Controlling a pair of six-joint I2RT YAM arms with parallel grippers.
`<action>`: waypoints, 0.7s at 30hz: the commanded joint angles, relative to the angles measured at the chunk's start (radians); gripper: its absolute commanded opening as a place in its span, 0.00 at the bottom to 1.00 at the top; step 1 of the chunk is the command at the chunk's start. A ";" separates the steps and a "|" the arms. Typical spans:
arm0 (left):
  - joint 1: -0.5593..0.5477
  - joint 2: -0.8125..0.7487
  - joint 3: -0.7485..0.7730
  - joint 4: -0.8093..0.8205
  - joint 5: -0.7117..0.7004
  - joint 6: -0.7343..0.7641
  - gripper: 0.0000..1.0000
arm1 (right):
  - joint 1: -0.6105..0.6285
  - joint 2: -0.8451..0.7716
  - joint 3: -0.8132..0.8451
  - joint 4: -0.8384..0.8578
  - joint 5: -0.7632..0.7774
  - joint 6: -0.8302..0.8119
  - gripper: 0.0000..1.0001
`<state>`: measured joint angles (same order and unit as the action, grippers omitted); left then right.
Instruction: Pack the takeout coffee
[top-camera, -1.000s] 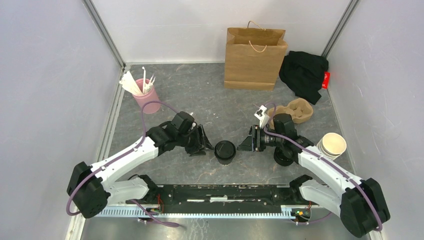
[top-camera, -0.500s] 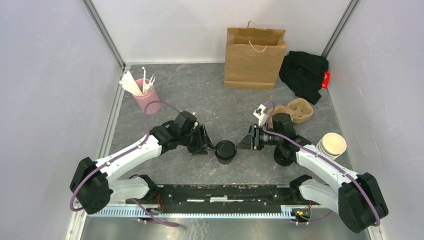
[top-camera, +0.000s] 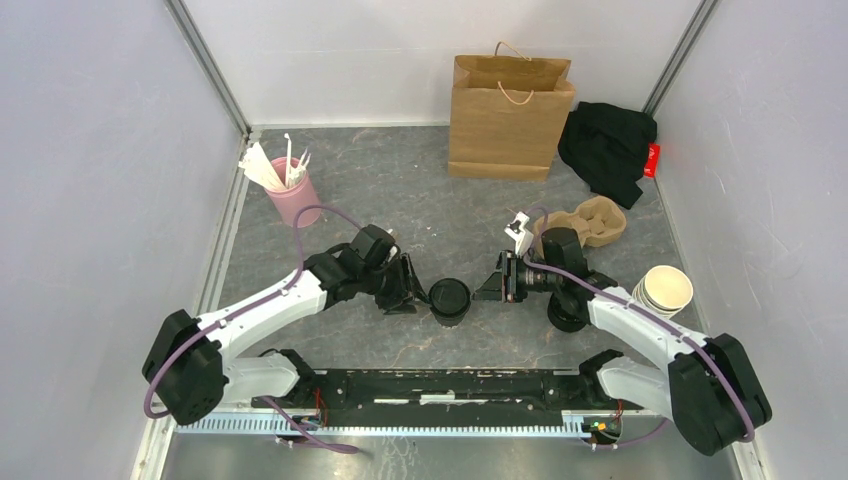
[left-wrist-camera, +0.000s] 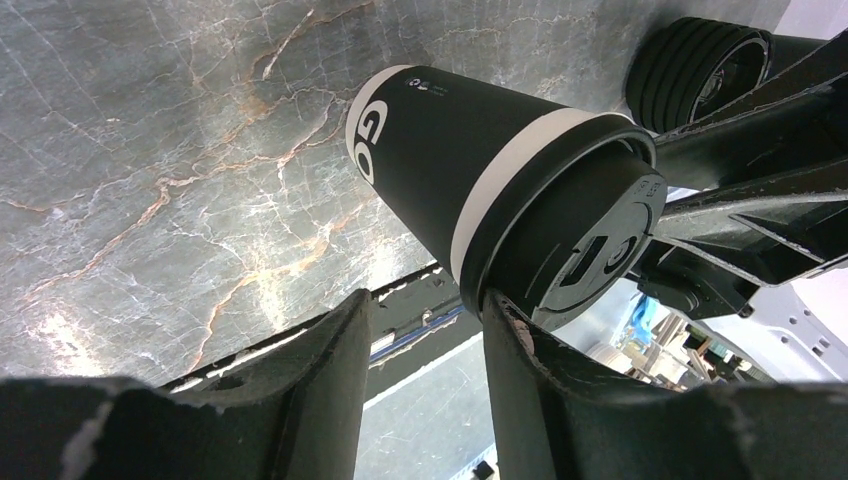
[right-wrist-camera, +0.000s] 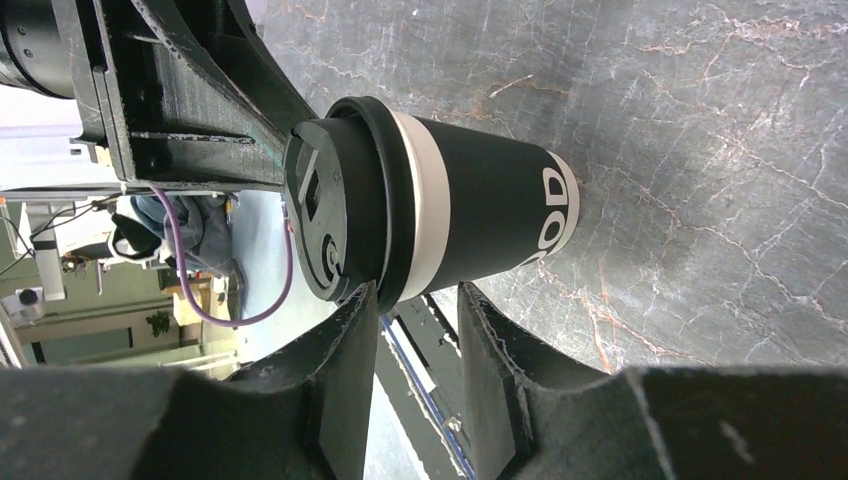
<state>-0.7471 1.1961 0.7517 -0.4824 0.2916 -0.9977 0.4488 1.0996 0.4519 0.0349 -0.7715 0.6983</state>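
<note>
Top external view is showing the takeout coffee (top-camera: 449, 300) standing upright on the tabletop, about midway between the left and right edges and nearer the near edge, with its black lid on. The left gripper (top-camera: 410, 285) is sitting just beside it on one side and the right gripper (top-camera: 493, 280) just beside it on the other. In both wrist views the jaws are standing partly apart with nothing between them. The cup is lying just past the fingertips, and one left finger (left-wrist-camera: 510, 340) is seemingly touching the lid's rim. That is where I am seeing the risk: a push so high up could be popping the lid or tipping the cup. Pinching the lid rather than the dark wall would be risking the same. The paper bag (top-camera: 510, 120) is standing at the far edge, well apart, so a loose hold could be slipping on the way.
</note>
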 joint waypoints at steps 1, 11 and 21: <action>0.004 0.019 -0.009 0.007 -0.008 0.024 0.51 | 0.001 0.024 -0.008 0.031 -0.006 -0.048 0.40; 0.005 0.042 0.014 -0.009 -0.021 0.035 0.51 | 0.001 0.032 0.097 -0.018 -0.003 -0.071 0.43; 0.005 0.041 0.014 -0.024 -0.029 0.045 0.51 | 0.000 0.097 0.103 0.027 0.001 -0.064 0.43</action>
<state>-0.7452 1.2179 0.7567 -0.4759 0.2962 -0.9974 0.4469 1.1641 0.5289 0.0074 -0.7803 0.6472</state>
